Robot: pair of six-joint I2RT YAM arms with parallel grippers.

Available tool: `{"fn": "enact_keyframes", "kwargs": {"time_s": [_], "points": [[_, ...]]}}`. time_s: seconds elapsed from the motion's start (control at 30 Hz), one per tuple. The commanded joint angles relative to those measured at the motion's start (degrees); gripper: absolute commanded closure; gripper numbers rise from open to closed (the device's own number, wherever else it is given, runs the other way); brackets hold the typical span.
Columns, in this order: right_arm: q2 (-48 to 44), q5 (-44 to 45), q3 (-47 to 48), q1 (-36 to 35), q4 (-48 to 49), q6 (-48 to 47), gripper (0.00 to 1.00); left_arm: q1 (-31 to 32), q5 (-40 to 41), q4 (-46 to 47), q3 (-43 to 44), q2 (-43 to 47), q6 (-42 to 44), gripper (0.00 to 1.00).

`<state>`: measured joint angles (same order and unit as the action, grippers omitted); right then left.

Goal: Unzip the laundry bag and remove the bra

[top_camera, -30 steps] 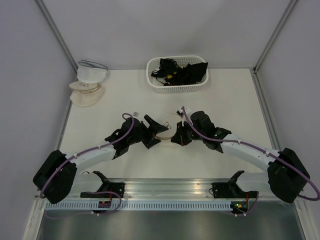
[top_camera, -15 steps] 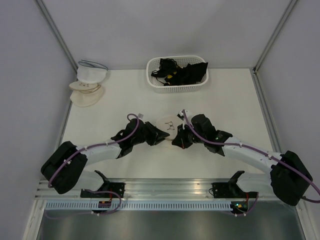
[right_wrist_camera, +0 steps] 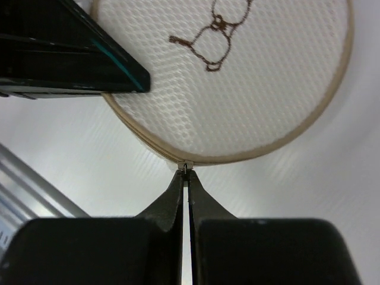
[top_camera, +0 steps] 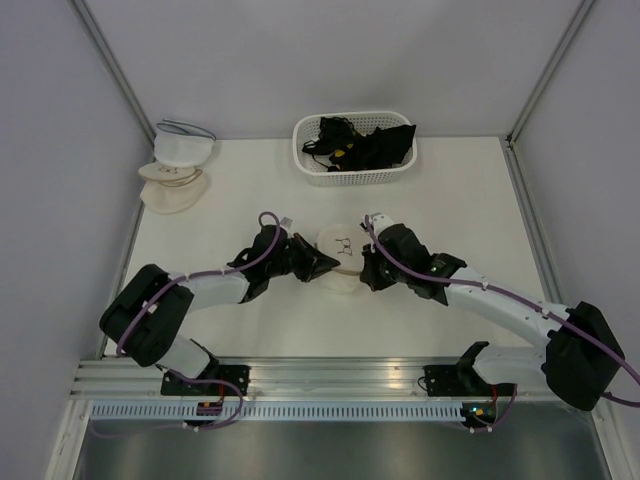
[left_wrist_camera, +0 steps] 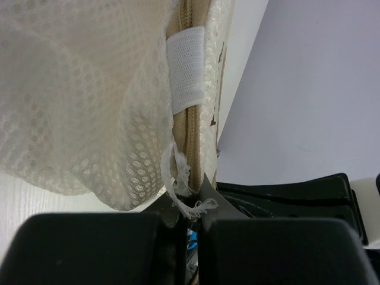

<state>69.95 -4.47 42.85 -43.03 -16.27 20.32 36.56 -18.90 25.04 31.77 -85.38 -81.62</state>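
Observation:
The laundry bag (top_camera: 338, 252), a round cream mesh pouch with a beige rim hoop and a brown stitched motif, sits mid-table between both arms, tipped partly on edge. My left gripper (top_camera: 322, 266) is shut on the bag's left edge. In the left wrist view the gripper (left_wrist_camera: 191, 200) pinches frayed fabric by the zip seam, below a white tab (left_wrist_camera: 186, 68). My right gripper (top_camera: 363, 263) is at the bag's right rim. In the right wrist view it (right_wrist_camera: 185, 173) is shut on the small metal zip pull (right_wrist_camera: 186, 165) under the bag (right_wrist_camera: 237, 77). The bra is hidden.
A white basket (top_camera: 300, 150) holding black garments stands at the back centre. Stacked cream and white dome pouches (top_camera: 175, 172) lie at the back left. A metal rail (top_camera: 330, 378) runs along the near edge, and grey walls close in both sides.
My left gripper moved right to the bag and shut on its edge. The bag has tipped up between the two grippers. The right gripper stayed shut and shifted slightly.

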Motion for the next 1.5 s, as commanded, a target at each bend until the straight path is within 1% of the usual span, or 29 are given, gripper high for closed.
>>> {"fn": "enact_keyframes", "kwargs": {"time_s": [0.0,0.03,0.07,0.13,0.17,0.2,0.3,0.37,0.4,0.43,0.47,0.5,0.53,0.57,0.6,0.63,0.77,0.8,0.83,0.87,0.93,0.97,1.03,1.1,1.13,1.2,1.23,1.27,1.47], "points": [[0.6,10.6,2.3,-0.2,-7.1,1.0,1.0,-2.2,-5.3,1.7,4.7,-1.7,8.5,0.98],[0.9,14.1,2.4,-0.1,-7.4,1.5,0.99,-2.5,-6.3,1.1,5.7,-2.2,9.9,0.98],[1.4,15.6,2.6,-0.1,-7.9,2.2,0.99,-3.0,-8.9,-1.0,8.0,-3.3,11.4,0.98],[3.9,18.9,3.5,-0.2,-8.3,2.6,1.0,-3.3,-10.6,-1.7,9.7,-4.3,15.3,0.98],[4.9,22.1,3.7,-0.2,-8.7,2.8,1.0,-3.9,-12.8,-2.4,11.7,-5.0,17.0,0.98],[6.8,23.4,4.1,-0.2,-8.6,3.2,1.0,-4.2,-13.4,-4.9,12.7,-6.0,19.6,0.98],[9.3,28.5,5.2,0.0,-9.0,4.5,1.0,-6.1,-17.0,-7.5,15.9,-7.7,24.7,0.98],[8.9,30.7,5.1,0.0,-8.5,4.9,1.0,-7.9,-20.0,-9.4,19.4,-8.7,27.8,0.98],[7.8,31.3,5.1,0.0,-8.5,5.1,1.0,-8.4,-20.7,-13.7,20.9,-9.8,31.5,0.98],[6.9,31.6,4.7,0.0,-8.2,5.3,0.99,-9.0,-21.4,-16.0,22.8,-10.5,33.6,0.98],[5.9,31.6,4.4,0.0,-7.7,5.0,0.99,-9.3,-22.5,-19.3,27.2,-11.3,36.2,0.98],[4.0,30.9,4.1,0.0,-7.5,4.8,1.0,-9.5,-21.8,-22.5,29.5,-12.0,40.8,0.98],[3.1,30.3,3.4,-0.1,-6.7,4.2,1.0,-9.6,-21.1,-26.3,31.2,-13.1,42.5,0.98],[1.5,28.6,3.0,-0.1,-6.2,3.9,1.0,-9.6,-21.6,-27.1,34.5,-13.8,46.0,0.98],[0.9,27.5,2.7,-0.1,-5.8,3.6,1.0,-9.6,-21.5,-27.8,36.1,-14.8,47.2,0.98],[0.3,26.0,2.2,-0.1,-4.8,3.2,1.0,-9.7,-21.3,-29.3,37.6,-16.1,48.0,0.98],[-0.4,20.8,0.9,-0.1,-2.9,2.5,1.0,-9.8,-23.3,-28.9,43.4,-19.5,49.3,0.97],[0.1,19.7,0.8,0.0,-2.5,2.4,1.0,-9.8,-23.6,-28.7,43.8,-20.0,49.2,0.94],[0.4,17.8,0.6,-0.1,-1.7,2.4,1.0,-9.8,-23.6,-28.8,44.2,-20.4,49.0,0.83],[0.8,17.0,0.4,0.0,-1.1,2.8,0.99,-9.8,-22.4,-28.9,43.7,-20.3,48.1,0.6],[2.3,15.8,0.0,0.0,0.5,3.1,1.0,-9.8,-20.4,-29.0,42.2,-19.3,47.1,0.41],[3.3,14.5,-0.3,-0.1,1.1,3.4,1.0,-9.7,-16.7,-29.1,39.7,-17.4,45.4,0.26],[4.4,12.4,-0.6,-0.1,3.2,3.8,0.99,-9.7,-10.6,-29.1,34.7,-14.6,43.8,0.11],[5.9,10.7,-0.7,-0.1,4.6,3.9,1.0,-9.7,-7.6,-28.0,31.0,-9.7,40.6,0.07],[6.2,9.8,-0.8,-0.1,5.9,3.9,1.0,-9.7,-6.3,-27.3,27.4,-7.8,39.4,0.06],[6.6,6.1,-1.1,-0.1,7.7,3.9,1.0,-9.5,-6.2,-23.5,23.7,-3.2,35.7,0.04],[6.6,5.0,-1.4,-0.1,9.8,3.9,1.0,-8.7,-6.7,-21.9,20.5,-2.0,34.4,0.03],[6.5,2.5,-1.5,-0.1,10.9,3.9,1.0,-8.0,-6.9,-21.0,19.4,-1.1,32.3,0.02],[6.8,-3.5,-1.8,0.0,15.6,3.3,1.0,-2.6,-5.9,-15.7,15.1,1.1,27.2,0.01]]}}
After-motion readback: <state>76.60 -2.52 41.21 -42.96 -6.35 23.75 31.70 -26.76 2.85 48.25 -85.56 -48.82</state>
